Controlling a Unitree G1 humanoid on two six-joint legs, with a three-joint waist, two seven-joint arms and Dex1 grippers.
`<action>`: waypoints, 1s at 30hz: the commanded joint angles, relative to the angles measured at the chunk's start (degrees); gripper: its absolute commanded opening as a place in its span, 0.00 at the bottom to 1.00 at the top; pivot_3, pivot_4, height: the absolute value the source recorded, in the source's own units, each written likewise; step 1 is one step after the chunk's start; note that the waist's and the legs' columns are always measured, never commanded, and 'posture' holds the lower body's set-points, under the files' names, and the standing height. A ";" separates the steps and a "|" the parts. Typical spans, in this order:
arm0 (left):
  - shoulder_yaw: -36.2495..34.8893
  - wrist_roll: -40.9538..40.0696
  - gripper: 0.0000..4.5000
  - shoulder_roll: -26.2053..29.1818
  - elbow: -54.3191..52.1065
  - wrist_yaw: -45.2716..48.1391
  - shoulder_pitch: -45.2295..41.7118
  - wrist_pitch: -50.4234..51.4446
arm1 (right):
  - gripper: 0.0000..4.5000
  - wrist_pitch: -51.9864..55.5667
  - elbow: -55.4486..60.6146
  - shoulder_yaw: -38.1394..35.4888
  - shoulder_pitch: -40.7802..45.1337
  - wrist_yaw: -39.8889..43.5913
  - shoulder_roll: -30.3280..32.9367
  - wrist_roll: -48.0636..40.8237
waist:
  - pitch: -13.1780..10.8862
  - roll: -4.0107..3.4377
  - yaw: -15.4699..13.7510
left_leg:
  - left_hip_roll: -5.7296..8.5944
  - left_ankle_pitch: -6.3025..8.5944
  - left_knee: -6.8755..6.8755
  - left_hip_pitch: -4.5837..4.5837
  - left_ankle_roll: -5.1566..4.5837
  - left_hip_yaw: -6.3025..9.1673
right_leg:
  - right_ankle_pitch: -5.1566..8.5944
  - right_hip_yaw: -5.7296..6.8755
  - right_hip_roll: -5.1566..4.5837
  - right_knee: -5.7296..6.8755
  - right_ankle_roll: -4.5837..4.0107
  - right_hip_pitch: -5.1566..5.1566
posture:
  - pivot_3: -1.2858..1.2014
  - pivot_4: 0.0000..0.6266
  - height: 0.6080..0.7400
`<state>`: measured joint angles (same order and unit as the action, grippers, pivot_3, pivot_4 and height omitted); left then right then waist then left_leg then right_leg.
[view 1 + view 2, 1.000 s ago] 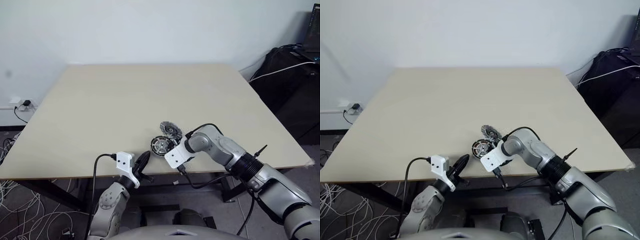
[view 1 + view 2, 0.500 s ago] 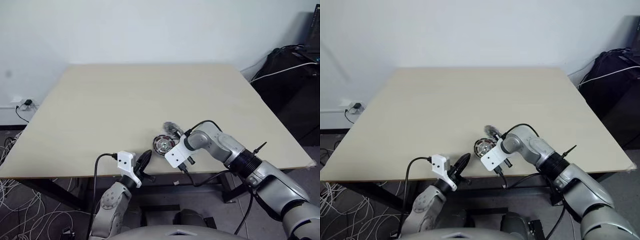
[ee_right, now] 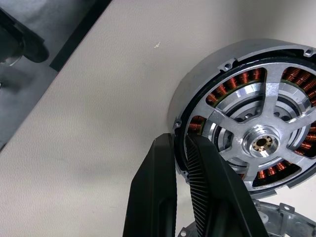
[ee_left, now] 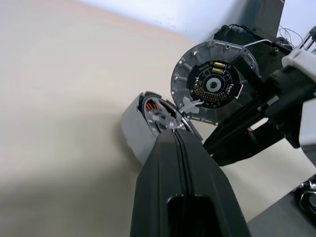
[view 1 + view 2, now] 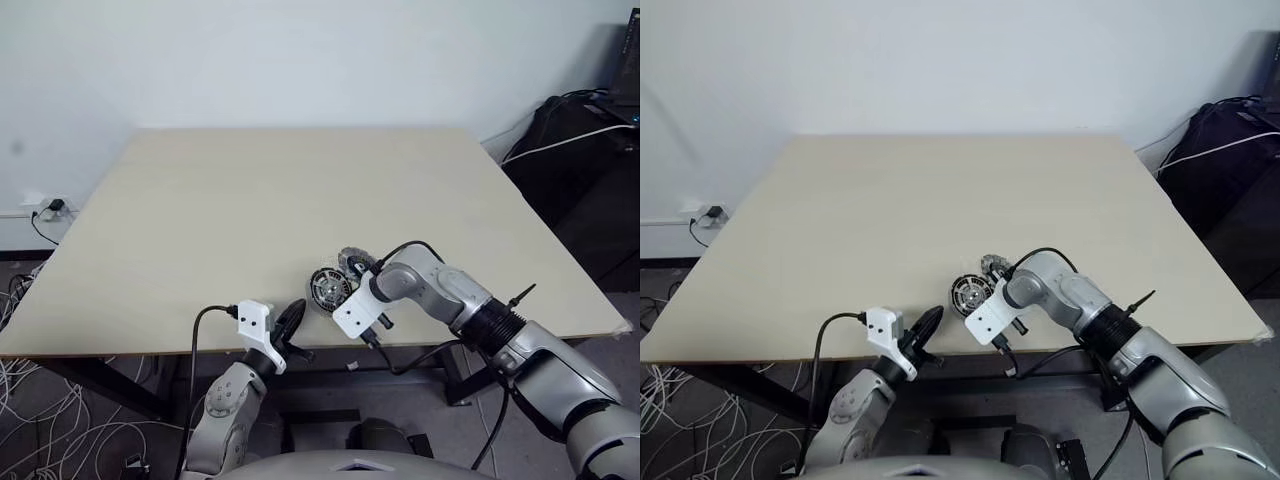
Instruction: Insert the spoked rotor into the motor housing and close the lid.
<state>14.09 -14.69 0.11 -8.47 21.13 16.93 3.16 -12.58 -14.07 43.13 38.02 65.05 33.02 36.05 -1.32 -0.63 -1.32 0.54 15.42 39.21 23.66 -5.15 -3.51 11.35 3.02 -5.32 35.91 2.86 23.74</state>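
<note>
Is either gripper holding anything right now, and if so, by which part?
The right gripper pinches the motor housing by its rim wall, rotor already inside. The left gripper is shut on nothing.

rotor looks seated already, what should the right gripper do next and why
Probably swing the lid down over the motor housing. The spoked rotor already sits inside the copper windings, and the right gripper is pinching the housing rim with the lid standing open on edge behind it. The left gripper is shut and idle nearby.
</note>
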 commanded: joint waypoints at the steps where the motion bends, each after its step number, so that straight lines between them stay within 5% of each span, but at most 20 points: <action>1: 0.81 -0.33 0.00 -0.53 -3.49 -0.43 -0.78 0.33 | 0.02 0.72 2.23 -2.61 1.09 2.36 1.45 -1.00 | 0.00 0.00 -0.11 | 0.00 0.00 0.00 0.00 0.00 0.00 | 0.00 0.00 0.00 0.00 0.00 0.00 | 0.52 0.00 1.00; 9: 0.50 -0.80 0.00 -0.13 -4.15 -0.18 -0.96 1.42 | 0.02 10.36 10.87 -5.33 -2.33 11.18 4.44 -4.90 | -0.01 -0.01 -0.44 | 0.00 0.01 0.00 0.02 -0.01 0.00 | 0.00 0.01 -0.08 -0.04 0.00 0.01 | 0.52 0.00 1.00; 16: -0.60 -1.51 0.00 0.51 -2.09 1.29 -1.33 0.41 | 0.02 30.37 19.64 -8.13 -6.03 17.82 0.58 -10.77 | -0.01 -0.01 -0.35 | -0.06 0.01 0.00 0.01 0.00 0.05 | 0.01 0.03 -0.17 -0.01 -0.01 0.03 | 0.52 0.00 1.00; 30: -4.09 -1.73 0.00 -0.21 12.71 6.36 -3.50 -9.79 | 0.02 42.76 12.21 -6.01 -2.52 8.16 -4.99 -8.38 | -0.01 -0.02 -0.51 | -0.01 0.01 0.01 0.08 0.02 0.04 | -0.01 0.05 -0.23 0.00 -0.02 0.07 | 0.52 0.00 1.00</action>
<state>10.28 -16.37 0.34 3.84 26.50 14.40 -4.37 30.29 -1.74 38.00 33.33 74.64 27.31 26.62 -1.33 -0.64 -1.83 0.54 15.43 39.22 23.74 -5.13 -3.47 11.34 3.07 -5.57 35.90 2.83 23.80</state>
